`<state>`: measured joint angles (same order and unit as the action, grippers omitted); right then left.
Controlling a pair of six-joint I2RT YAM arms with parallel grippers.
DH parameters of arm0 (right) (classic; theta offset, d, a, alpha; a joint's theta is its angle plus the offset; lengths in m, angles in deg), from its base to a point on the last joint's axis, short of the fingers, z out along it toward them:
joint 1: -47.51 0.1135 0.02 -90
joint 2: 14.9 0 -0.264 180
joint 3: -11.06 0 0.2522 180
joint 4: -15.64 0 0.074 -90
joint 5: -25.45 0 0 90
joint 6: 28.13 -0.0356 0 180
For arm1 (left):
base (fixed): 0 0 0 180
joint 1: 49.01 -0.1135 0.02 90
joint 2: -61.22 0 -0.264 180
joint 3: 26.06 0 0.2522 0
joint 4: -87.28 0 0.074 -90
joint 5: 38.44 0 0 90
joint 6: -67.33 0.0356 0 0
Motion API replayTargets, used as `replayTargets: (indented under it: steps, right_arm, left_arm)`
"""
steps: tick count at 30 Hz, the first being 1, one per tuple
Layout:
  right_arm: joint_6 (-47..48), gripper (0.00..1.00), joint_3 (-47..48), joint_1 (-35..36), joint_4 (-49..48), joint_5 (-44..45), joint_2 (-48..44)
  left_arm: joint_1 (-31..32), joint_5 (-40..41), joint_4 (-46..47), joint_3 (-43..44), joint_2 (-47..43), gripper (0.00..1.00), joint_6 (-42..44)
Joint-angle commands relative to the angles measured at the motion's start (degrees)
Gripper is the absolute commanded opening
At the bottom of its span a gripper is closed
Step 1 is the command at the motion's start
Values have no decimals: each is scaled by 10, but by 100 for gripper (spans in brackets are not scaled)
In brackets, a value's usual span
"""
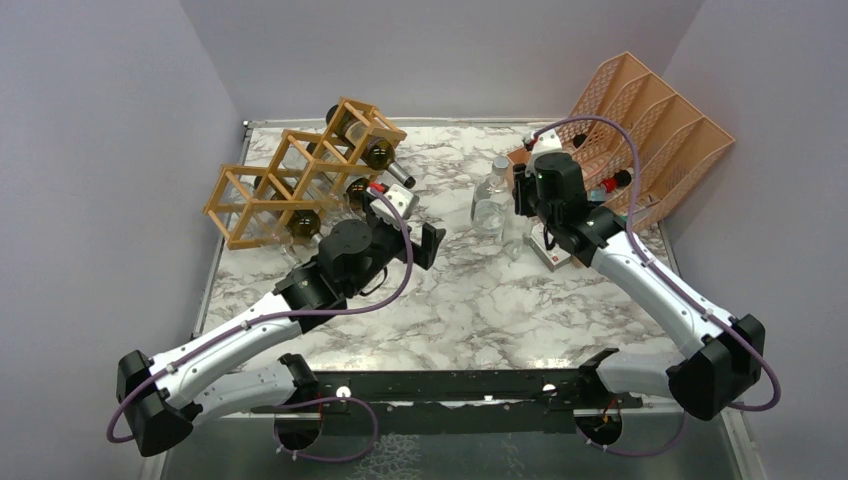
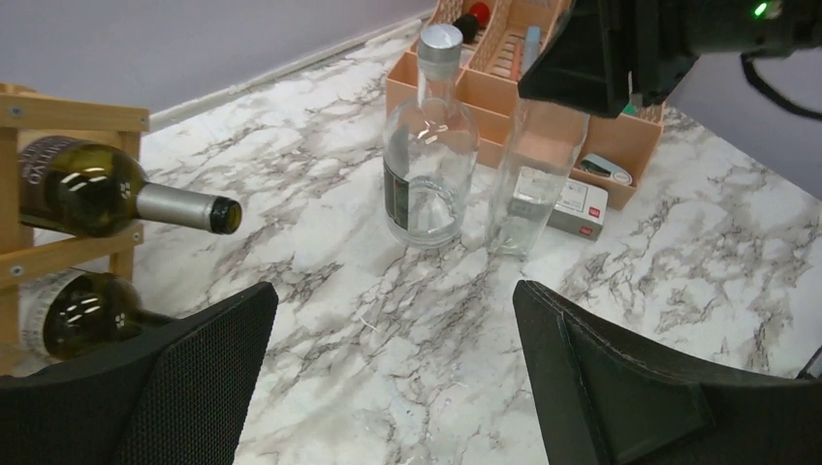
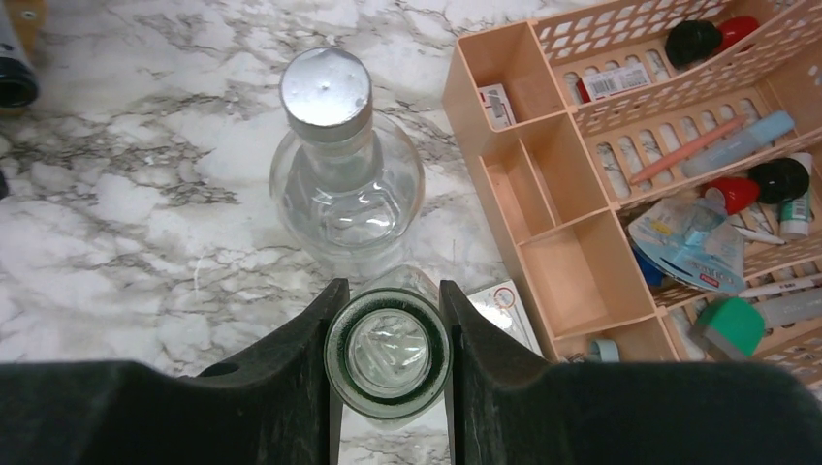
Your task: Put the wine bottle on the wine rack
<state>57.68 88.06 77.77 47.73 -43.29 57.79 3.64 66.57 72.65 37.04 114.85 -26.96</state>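
Two arms reach over a marble table (image 1: 480, 310). The right claw (image 3: 389, 310) points down at a slant and is clamped on the open mouth of the wine bottle (image 3: 388, 354), one finger on each side of the rim. That wine bottle, tall and of clear glass (image 2: 533, 184), stands upright on the table, just beside a rounder clear bottle (image 2: 429, 155) with a silver cap. It stands near the front of the orange organiser (image 1: 650, 130), and a small white box (image 2: 577, 205) lies at its foot. It is well apart from the wine rack (image 1: 300, 175), which stands at the far left of the table with dark bottles (image 2: 97, 189) lying in several of its cells, necks pointing out toward the middle. The left claw (image 2: 393, 295) hangs high between the rack and the two clear bottles, its fingers spread wide apart with nothing between them, facing the upright bottles
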Motion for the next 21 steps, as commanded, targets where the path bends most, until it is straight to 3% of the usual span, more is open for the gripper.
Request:
replayTargets:
  steps: [1, 11, 21]
  right_arm:
    - [-5, 1, 14, -4, 9, -81, -60]
    - [-24, 1, 47, -4, 48, -300, -106]
    - [33, 1, 66, -4, 49, -487, -133]
  left_arm:
    - [2, -60, 88, -40, 20, 99, -12]
    - [2, -174, 199, -99, 94, 99, 14]
    - [1, -273, 255, -130, 119, 99, 48]
